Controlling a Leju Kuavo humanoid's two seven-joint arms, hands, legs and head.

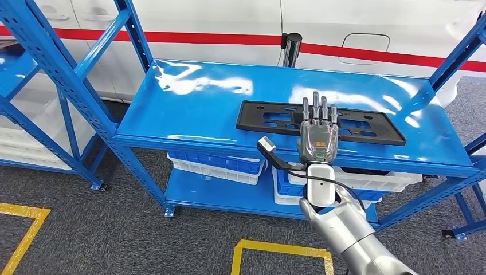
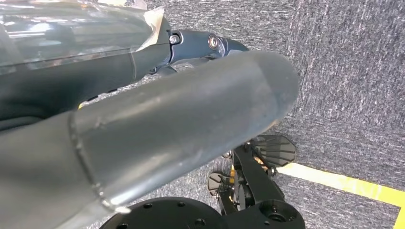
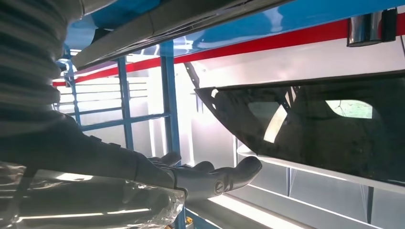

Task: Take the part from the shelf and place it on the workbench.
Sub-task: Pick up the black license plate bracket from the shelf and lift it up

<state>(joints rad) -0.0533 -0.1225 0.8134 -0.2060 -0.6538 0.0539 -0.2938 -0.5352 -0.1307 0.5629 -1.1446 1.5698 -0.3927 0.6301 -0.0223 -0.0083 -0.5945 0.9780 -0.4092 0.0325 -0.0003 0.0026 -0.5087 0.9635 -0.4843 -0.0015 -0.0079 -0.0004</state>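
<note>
We see the right hand (image 1: 317,136) reaching out flat, fingers apart and holding nothing, over the near edge of one black plastic part (image 1: 367,127) lying on the blue shelf (image 1: 200,103); stacked blue and white bins (image 1: 218,166) sit below

- The right hand (image 3: 143,162) is coming in with its grey ribbed cover and thick thumb large in the foreground, its dark fingers (image 3: 224,176) stretching outward and holding nothing.
- A black flat part (image 3: 325,129) with cut-out openings is lying against the blue shelf (image 3: 267,24), beneath the fingers.
- Blue shelf uprights (image 3: 169,100) are standing before a white vehicle behind a red barrier tape.
- Clear plastic wrapping (image 3: 95,205) is glinting at the wrist.
</note>
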